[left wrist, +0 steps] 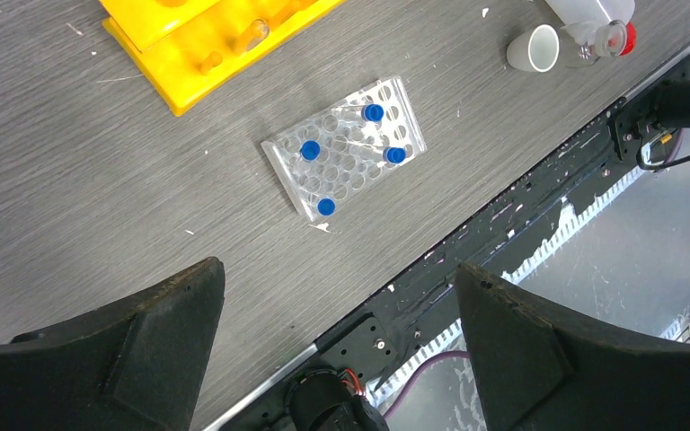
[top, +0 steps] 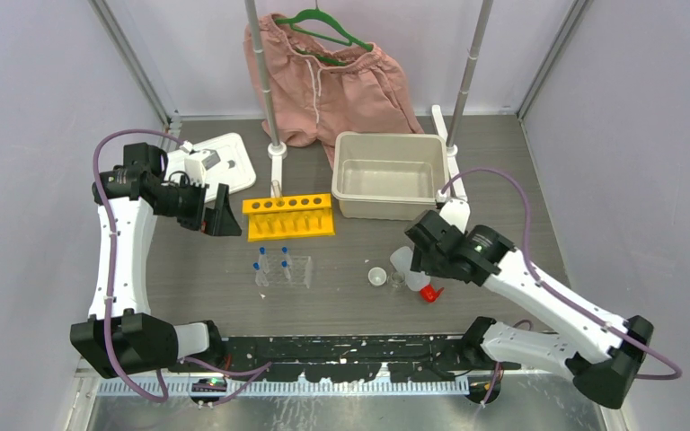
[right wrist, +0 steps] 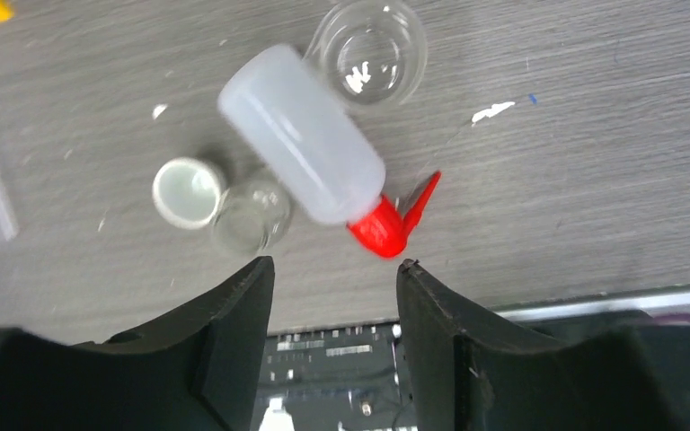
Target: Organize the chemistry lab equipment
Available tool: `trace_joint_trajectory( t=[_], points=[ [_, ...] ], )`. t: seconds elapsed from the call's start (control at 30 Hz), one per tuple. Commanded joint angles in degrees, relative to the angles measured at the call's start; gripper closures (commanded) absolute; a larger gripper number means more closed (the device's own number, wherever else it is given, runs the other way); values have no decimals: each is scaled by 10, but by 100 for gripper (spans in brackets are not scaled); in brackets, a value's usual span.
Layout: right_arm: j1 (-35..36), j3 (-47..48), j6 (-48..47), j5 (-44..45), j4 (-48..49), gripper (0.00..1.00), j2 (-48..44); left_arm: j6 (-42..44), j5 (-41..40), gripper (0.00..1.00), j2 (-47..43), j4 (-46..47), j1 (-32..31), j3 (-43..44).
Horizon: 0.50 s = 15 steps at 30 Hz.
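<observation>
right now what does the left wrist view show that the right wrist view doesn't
Only the left wrist: four blue-capped tubes in the clear grid rack, and the holed top of the yellow tube rack.
Only the right wrist: the whole squeeze bottle lying on its side, and a second beaker beyond it.
Both: the white dish, the near beaker beside it, the bottle's red cap and the grey table.

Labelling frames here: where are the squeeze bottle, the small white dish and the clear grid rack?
squeeze bottle (right wrist: 301,135), right wrist view, white body.
small white dish (right wrist: 187,191), right wrist view, inner floor.
clear grid rack (left wrist: 350,160), left wrist view, holed top face.
</observation>
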Motion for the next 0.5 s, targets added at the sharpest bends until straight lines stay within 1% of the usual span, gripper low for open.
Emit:
trace_joint_trajectory(
  t=[0.0,0.03,0.13,0.23,0.4,0.47],
  points=[
    [-64,-72,-30,-5,165,43,24,0,22,0,-16,-4,3,11],
    [-79,-83,-40,-13,195,44,35,-1,23,0,-16,-3,4,12],
    [-128,-85,-68,-34,241,44,85,-1,27,0,-13,-5,4,17],
    [-166,-75,-95,-49,271,45,126,6,23,0,-11,-13,3,17],
    [-209,-68,-115,-81,309,48,190,14,13,0,-22,0,4,0],
    [-215,-70,-116,-84,322,51,212,14,14,0,-24,4,3,-4]
  ],
)
